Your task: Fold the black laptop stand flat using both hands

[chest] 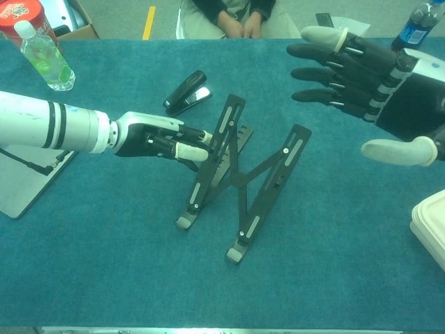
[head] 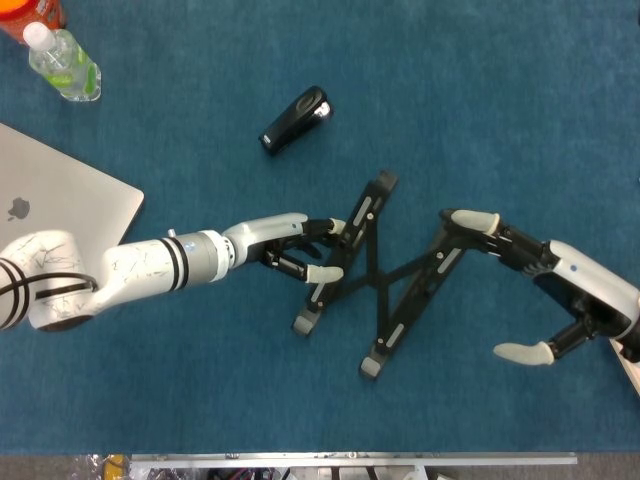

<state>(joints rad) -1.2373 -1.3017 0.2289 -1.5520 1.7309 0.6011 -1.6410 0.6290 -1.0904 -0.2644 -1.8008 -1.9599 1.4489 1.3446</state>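
The black laptop stand [head: 378, 278] [chest: 240, 174] stands unfolded on the blue cloth, its two rails crossed by an X brace. My left hand [head: 296, 250] [chest: 161, 138] reaches in from the left, and its fingertips [head: 326, 272] press against the outer side of the left rail without wrapping it. My right hand [head: 535, 272] [chest: 368, 78] is spread wide on the right. In the head view one fingertip [head: 470, 219] lies by the upper end of the right rail; whether it touches I cannot tell.
A black stapler [head: 295, 120] [chest: 185, 90] lies behind the stand. A silver laptop [head: 60, 210] and a water bottle [head: 62, 62] [chest: 45, 59] are at the left. A white container [chest: 431, 226] sits at the right edge, and a person [chest: 233, 17] sits beyond the table.
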